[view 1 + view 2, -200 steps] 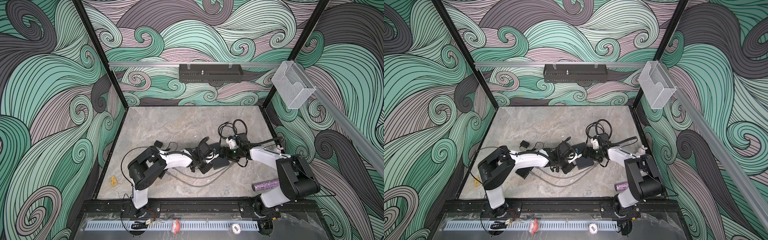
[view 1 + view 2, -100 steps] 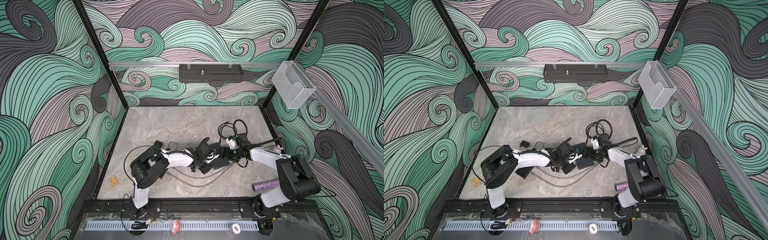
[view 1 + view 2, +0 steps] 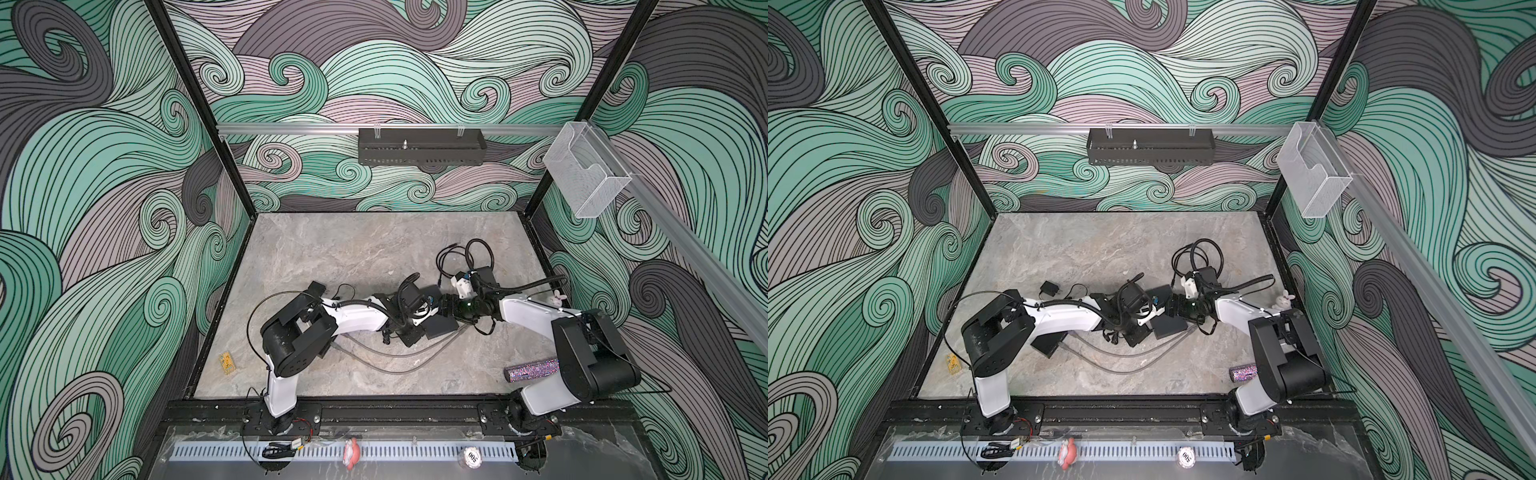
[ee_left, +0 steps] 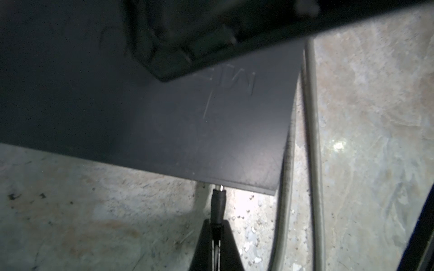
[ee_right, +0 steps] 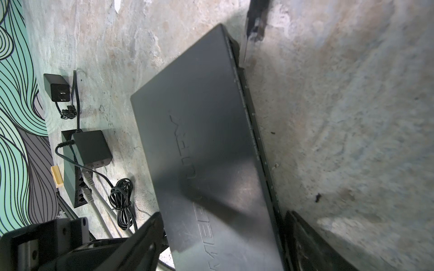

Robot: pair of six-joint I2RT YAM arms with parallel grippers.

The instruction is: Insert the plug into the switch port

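- Our left end effector [image 4: 216, 234] is clamped on the plug [image 4: 218, 199]. The plug's metal tip meets the edge of the switch [image 4: 187, 131], seemingly not seated.
- Our right end effector [image 5: 224, 218] straddles the switch, a jaw against each long side, bracing it.
- We judge the plug light and stiff, best held by its moulded barrel. The smooth switch may slide.
- Grey cables [image 4: 313, 140] lie just beside the switch, and the worktop [image 4: 94, 211] behind the plug is open.

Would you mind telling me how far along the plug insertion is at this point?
Done: the left gripper is shut on the plug, and the right gripper clamps the switch. In hand: the plug's tip meets the switch's edge, metal showing. Left: push it fully in.
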